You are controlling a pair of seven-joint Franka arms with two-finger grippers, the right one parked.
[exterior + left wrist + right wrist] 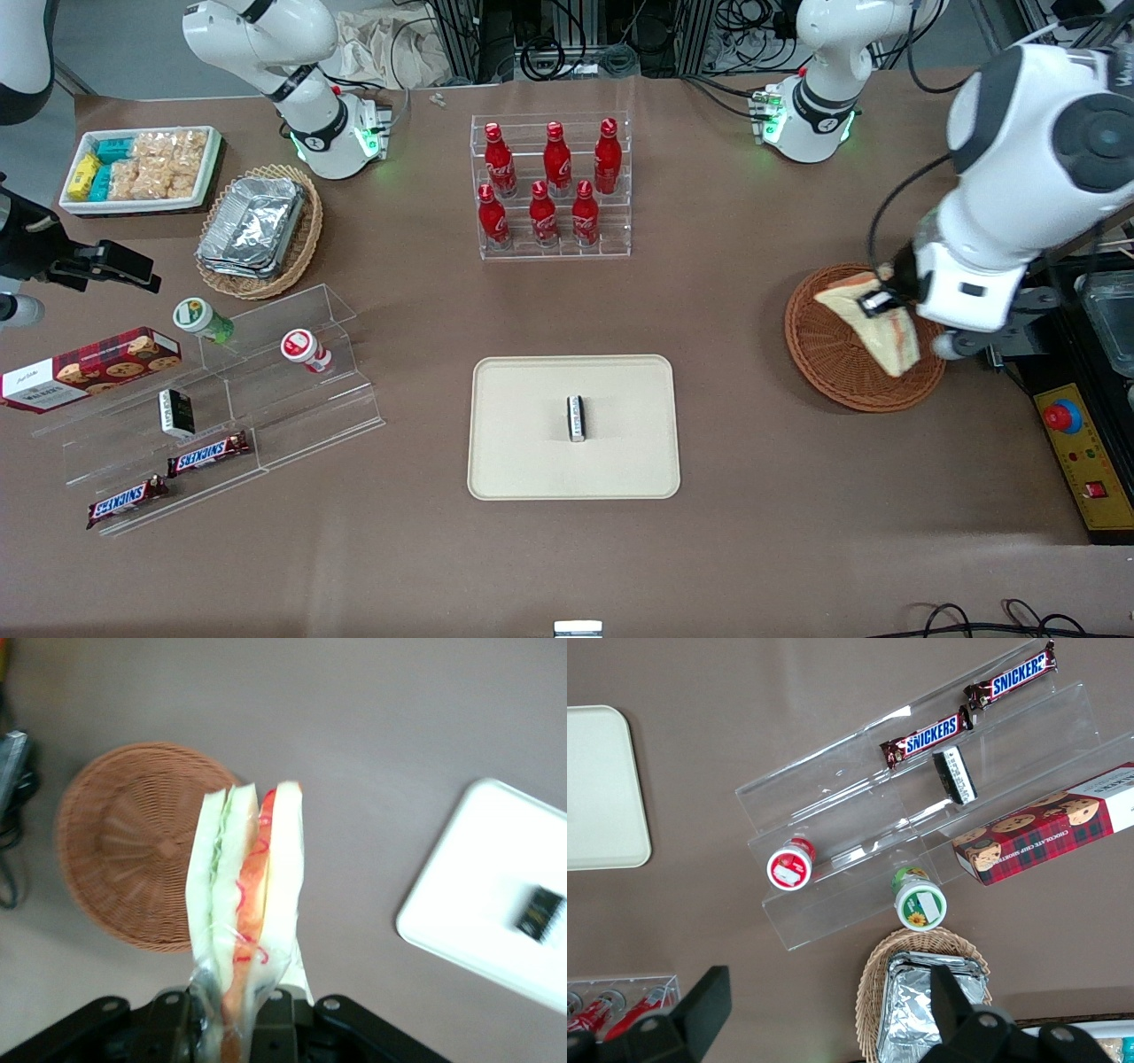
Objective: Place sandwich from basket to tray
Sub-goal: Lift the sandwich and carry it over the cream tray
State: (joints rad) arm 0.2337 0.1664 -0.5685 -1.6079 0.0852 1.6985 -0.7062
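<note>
Sandwich in jaws above basket

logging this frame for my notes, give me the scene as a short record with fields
gripper: left arm's gripper above the basket, shut on the sandwich
sandwich: wedge lifted clear of the basket, filling stripe visible
basket: round brown wicker basket, nothing in it
tray: beige tray nearer the table's middle, a small dark packet on it
task state: sandwich picked up, not yet on the tray
</note>
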